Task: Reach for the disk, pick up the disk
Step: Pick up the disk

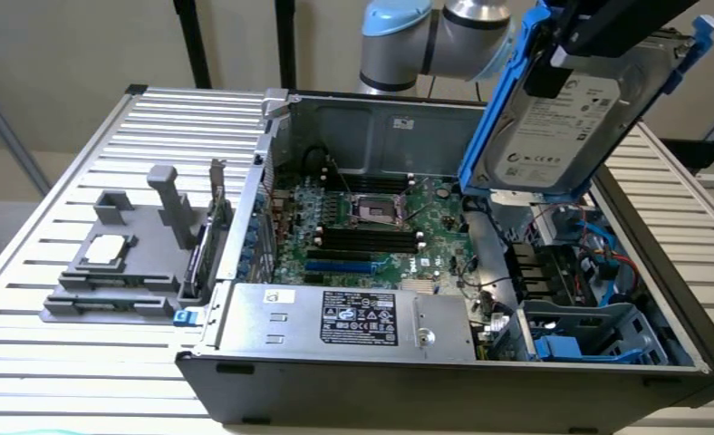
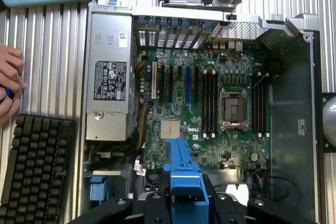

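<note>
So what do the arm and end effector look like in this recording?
The arm has silver-grey cylindrical segments with a light blue joint cap. The end effector is black, with matte angular parts and round bolt heads in the wrist view. No cables or markings are readable.

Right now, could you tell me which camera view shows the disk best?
The exterior view: the disk hangs tilted above the open computer case, its labelled face and blue frame plainly visible, clamped in the gripper. The wrist view shows just the frame's blue end.
</note>
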Robot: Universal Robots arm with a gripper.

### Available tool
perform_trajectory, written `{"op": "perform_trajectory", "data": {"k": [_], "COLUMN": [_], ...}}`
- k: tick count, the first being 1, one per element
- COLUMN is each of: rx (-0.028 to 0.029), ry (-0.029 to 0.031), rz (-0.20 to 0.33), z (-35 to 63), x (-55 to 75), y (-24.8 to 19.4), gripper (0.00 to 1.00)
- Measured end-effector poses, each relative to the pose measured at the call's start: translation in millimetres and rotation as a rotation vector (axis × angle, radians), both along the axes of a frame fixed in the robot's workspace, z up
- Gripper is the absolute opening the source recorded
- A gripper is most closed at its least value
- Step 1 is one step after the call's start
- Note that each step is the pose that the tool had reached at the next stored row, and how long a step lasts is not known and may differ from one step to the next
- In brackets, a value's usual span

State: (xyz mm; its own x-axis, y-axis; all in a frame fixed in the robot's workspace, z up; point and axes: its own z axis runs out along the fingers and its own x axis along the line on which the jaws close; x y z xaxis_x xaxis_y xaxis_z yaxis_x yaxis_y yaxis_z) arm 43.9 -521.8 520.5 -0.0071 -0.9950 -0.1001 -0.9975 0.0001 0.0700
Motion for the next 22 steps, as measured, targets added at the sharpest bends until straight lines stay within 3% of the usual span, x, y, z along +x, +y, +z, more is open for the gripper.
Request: {"op": "perform_trajectory", "data": {"k": [17, 22], "rx": [0.0000, 0.0000], "ry": [0.0013, 0.0013], "rz": [0.000, 0.000], "z": [-1.6, -5.1], "x": [30.4, 36.6], "y": [-57.0, -72.0], "gripper": [0.33, 0.33]}}
